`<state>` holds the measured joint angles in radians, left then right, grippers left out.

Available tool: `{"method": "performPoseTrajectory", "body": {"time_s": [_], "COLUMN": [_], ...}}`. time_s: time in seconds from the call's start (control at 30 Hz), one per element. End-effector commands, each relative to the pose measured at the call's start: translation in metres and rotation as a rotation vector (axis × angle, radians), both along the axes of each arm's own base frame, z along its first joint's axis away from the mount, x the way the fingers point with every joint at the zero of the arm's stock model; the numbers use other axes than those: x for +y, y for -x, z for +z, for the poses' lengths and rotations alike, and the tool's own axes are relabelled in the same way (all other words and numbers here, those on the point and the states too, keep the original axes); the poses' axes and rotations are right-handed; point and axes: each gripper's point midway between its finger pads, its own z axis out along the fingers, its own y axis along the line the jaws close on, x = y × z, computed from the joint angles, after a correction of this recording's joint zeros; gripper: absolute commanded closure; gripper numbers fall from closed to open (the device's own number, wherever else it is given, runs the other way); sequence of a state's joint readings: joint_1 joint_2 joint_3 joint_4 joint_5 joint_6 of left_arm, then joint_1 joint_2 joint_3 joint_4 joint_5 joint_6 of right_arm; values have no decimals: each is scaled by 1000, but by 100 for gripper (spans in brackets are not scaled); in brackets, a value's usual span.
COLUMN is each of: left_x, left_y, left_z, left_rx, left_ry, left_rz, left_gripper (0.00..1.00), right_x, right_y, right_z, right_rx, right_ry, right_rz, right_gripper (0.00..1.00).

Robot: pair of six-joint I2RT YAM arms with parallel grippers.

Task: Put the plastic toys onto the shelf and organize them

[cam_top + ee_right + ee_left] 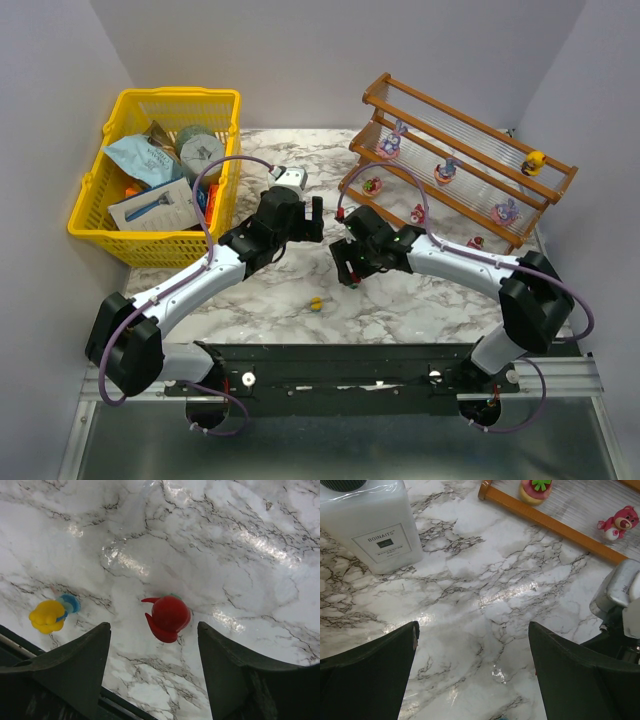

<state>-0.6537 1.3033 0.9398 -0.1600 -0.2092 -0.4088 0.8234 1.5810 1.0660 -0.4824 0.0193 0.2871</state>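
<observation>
Right pincer point(153, 626), spread wide, flanks red toy point(169, 616).

Glossy marble-look tabletop point(485, 575), glare spots. Smooth shiny plastic: red toy point(169, 616), yellow toy point(46, 616). Shelf point(550, 524): varnished reddish wood rails, clear ribbed plastic panels. Matt dark right pincer point(152, 627). Yellow plastic mesh basket point(150, 243).

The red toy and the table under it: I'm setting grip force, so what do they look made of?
Red toy: likely hard plastic, smooth, slightly matte, evenly coloured with moulded points. Table: glossy marble-look surface, grey veins and bright glare spots; real stone or printed laminate, I cannot tell.
</observation>
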Motion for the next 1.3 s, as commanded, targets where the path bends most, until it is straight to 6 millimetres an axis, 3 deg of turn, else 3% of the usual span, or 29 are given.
{"method": "performPoseTrajectory", "body": {"time_s": [0.0, 0.53, 0.67, 0.7, 0.8, 0.9, 0.97, 1.0, 1.07, 1.1, 1.2, 1.23, 1.27], "left_x": [5, 2, 2, 2, 3, 3, 3, 3, 3, 3, 3, 3, 3], "left_y": [-2, -2, -2, -2, -2, -2, -2, -2, -2, -2, -1, -1, -1], "left_z": [3, 2, 3, 2, 2, 2, 3, 2, 2, 3, 3, 4, 4], "left_rx": [-19, -14, -15, -14, -14, -13, -15, -14, -12, -14, -15, -15, -16], "left_ry": [6, 11, 14, 12, 11, 10, 13, 12, 13, 12, 14, 17, 18], "left_rz": [18, 2, 3, 4, 3, 3, 4, 4, 5, 4, 3, 5, 4], "left_gripper": [1, 1, 1, 1, 1, 1, 1, 1, 1, 1, 1, 1, 1], "right_x": [13, 2, 0, 2, 3, 3, -5, -4, -16, -15, -40, -46, -58], "right_y": [-4, -2, -3, -2, -7, -16, -16, -28, -30, -40, -49, -52, -59], "right_z": [-10, -45, -45, -41, -26, 1, 12, 32, 50, 71, 102, 126, 137], "right_rx": [17, 69, 64, 60, 33, -7, -11, -58, -67, -107, -116, -126, -132], "right_ry": [-36, 56, 65, 54, 40, 33, 73, 73, 114, 104, 147, 139, 140], "right_rz": [-27, -71, -75, -67, -79, -106, -130, -157, -184, -205, -267, -288, -320], "right_gripper": [27, 36, 51, 63, 83, 92, 94, 95, 96, 96, 96, 96, 96]}}
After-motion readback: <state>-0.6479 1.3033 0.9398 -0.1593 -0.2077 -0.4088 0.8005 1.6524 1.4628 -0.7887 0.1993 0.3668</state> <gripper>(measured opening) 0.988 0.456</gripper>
